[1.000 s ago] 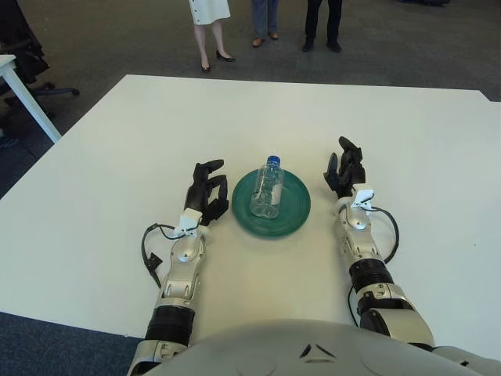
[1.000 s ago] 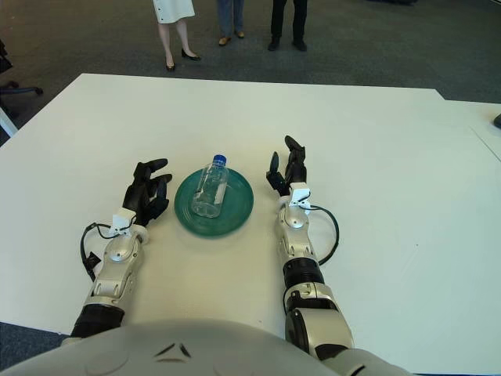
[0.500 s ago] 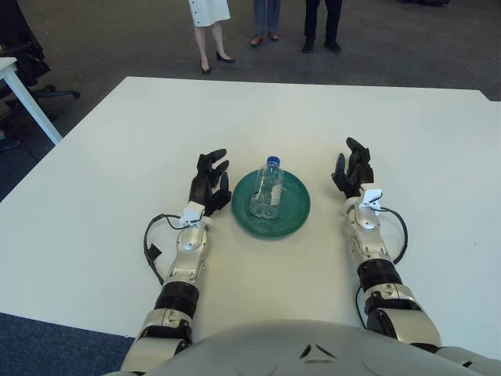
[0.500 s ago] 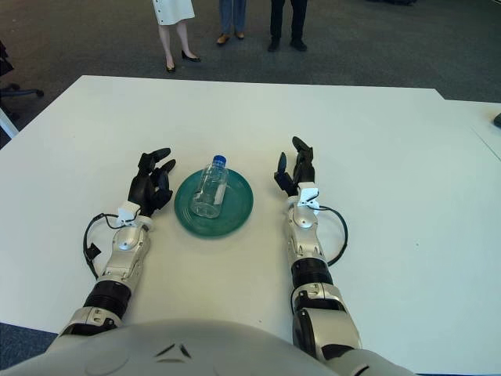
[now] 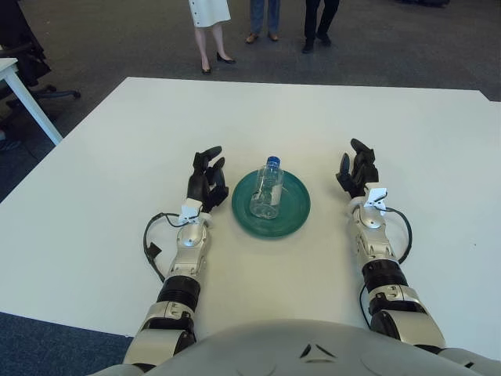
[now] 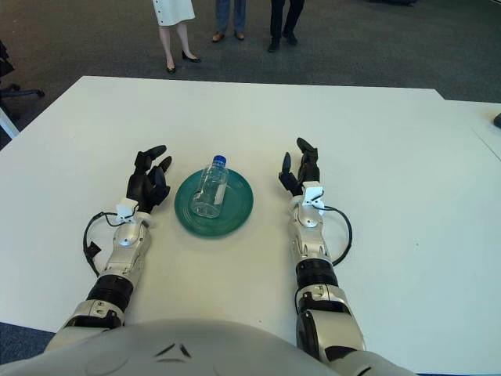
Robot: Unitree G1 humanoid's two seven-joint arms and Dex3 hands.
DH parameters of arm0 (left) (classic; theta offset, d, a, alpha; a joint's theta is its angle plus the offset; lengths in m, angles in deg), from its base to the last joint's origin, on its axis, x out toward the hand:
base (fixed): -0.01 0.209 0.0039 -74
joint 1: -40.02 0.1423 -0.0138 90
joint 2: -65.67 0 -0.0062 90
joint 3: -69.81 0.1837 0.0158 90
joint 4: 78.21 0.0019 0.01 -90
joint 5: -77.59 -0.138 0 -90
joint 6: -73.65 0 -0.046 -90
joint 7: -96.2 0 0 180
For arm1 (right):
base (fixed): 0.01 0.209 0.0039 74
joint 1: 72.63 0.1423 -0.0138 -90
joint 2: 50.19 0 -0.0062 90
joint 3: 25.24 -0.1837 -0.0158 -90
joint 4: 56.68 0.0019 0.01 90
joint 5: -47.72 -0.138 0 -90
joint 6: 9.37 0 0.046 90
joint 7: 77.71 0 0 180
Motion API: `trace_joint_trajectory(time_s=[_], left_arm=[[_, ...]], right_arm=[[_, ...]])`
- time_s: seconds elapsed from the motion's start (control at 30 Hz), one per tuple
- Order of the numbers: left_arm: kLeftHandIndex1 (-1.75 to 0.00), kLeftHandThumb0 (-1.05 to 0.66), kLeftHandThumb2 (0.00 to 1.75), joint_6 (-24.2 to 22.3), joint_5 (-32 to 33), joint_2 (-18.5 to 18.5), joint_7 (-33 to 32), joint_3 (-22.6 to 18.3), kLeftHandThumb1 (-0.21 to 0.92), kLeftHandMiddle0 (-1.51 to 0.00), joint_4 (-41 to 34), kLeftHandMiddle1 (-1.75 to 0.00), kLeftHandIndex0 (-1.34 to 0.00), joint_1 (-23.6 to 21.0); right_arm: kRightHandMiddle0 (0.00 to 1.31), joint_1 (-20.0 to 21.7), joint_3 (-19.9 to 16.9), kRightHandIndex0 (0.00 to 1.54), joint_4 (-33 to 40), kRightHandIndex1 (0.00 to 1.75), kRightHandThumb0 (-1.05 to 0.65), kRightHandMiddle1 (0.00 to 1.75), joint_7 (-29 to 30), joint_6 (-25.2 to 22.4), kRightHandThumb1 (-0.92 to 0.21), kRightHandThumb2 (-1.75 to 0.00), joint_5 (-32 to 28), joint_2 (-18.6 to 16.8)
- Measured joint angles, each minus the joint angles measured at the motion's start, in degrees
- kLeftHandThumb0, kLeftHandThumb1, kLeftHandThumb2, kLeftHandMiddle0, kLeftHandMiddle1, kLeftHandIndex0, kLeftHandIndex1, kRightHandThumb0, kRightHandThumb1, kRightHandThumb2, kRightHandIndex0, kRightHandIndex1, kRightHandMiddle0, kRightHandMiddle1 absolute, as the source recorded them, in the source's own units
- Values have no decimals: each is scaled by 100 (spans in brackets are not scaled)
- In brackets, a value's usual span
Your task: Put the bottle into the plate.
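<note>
— Where was the bottle?

— The bottle (image 5: 268, 188) lay on its side in the green plate (image 5: 296, 218), blue cap pointing away from me, toward the far edge of the white table (image 5: 117, 157). It sat a little to the left of the plate's middle, its clear body inside the rim and the cap reaching about to the far rim.

— And your hands?

— My left hand (image 5: 205, 178) was just beside the plate on its left, near the rim but not touching it as far as I could see. Its dark fingers (image 5: 208, 153) were spread and loosely raised, holding nothing. My right hand (image 5: 358, 169) was on the other side of the plate, a bit farther out from the rim than the left one, fingers (image 5: 363, 149) likewise apart and pointing upward, with nothing between them. Neither hand touched the bottle.

— Were they resting on the table?

— Both forearms stretched forward over the tabletop, a black cable looping beside each wrist, but I could not tell whether the hands themselves met the surface.

— Anything else around?

— Beyond the far edge of the table, on the dark carpet, stood the legs of three people (image 5: 261, 19) — one in a white skirt and heels, two in trousers. At the far left I saw part of another white table (image 5: 17, 84) and an office chair (image 5: 31, 63).
</note>
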Motion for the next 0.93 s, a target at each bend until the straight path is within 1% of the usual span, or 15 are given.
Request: trace_joint_trajectory(time_s=[0.23, 0.43, 0.57, 0.63, 0.8, 0.93], left_arm=[[-95, -83, 81, -65, -68, 12, -120, 5, 92, -53, -14, -12, -18, -5], [-96, -86, 82, -167, -198, 24, -247, 21, 92, -54, -141, -12, -18, 58], [-98, -88, 81, -211, -206, 50, -285, 23, 92, -55, -266, -12, -19, 137], [-99, -88, 80, -248, -206, 66, -300, 23, 92, -55, -355, -12, -20, 197], [-101, -88, 77, -312, -198, 124, -302, 23, 92, -56, -525, -12, -21, 339], [-103, -88, 76, -352, -177, 137, -292, 22, 92, -57, -618, -13, -21, 429]], right_arm=[[0, -186, 16, 38, 252, 1, -68, 68, -114, -63, -92, -75, -6, 14], [0, -489, 56, 36, 582, 0, -65, 73, -272, 3, -92, -72, -10, 1], [0, -882, 154, 36, 947, 0, -63, 76, -335, 163, -92, -71, 17, -39], [0, -1160, 236, 36, 1218, 0, -63, 75, -368, 242, -92, -70, 49, -58], [0, -1855, 436, 37, 1920, 0, -62, 74, -457, 267, -92, -71, 157, -120], [0, -2090, 507, 37, 2200, 1, -62, 73, -544, 228, -92, -71, 166, -115]])
